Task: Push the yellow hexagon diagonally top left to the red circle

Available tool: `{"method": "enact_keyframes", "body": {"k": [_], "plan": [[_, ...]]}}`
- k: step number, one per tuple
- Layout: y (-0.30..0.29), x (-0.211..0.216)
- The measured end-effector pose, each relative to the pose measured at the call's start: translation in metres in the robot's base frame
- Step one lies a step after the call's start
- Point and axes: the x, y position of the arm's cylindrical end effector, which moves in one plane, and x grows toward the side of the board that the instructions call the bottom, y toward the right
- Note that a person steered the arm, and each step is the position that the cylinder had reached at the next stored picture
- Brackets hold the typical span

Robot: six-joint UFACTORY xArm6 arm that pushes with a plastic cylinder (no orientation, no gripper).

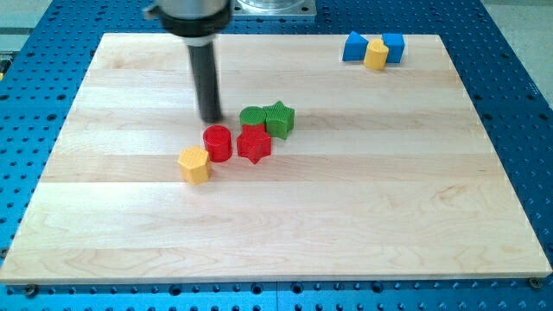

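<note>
My tip carries no claw and stands just above the red circle. The yellow hexagon touches its lower-left, mid-worktop. Circle round; push it gently upward.

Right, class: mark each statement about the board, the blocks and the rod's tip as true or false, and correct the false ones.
1. The yellow hexagon sits at the lower left of the red circle. True.
2. My tip touches the yellow hexagon. False: it stands just above the red circle, apart from the hexagon.
3. The red star lies right of the red circle. True.
4. The green star sits alone in the top right corner. False: it is beside the green circle mid-board.
</note>
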Motion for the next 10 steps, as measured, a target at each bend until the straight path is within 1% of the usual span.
{"method": "enact_keyframes", "body": {"k": [1, 2, 3, 4, 5, 6, 7, 8, 9, 10], "plan": [[-0.069, 0.092], [-0.01, 0.152], [0.047, 0.109], [0.04, 0.06], [0.04, 0.061], [0.04, 0.084], [0.024, 0.105], [-0.012, 0.095], [-0.012, 0.094], [-0.002, 0.027]]}}
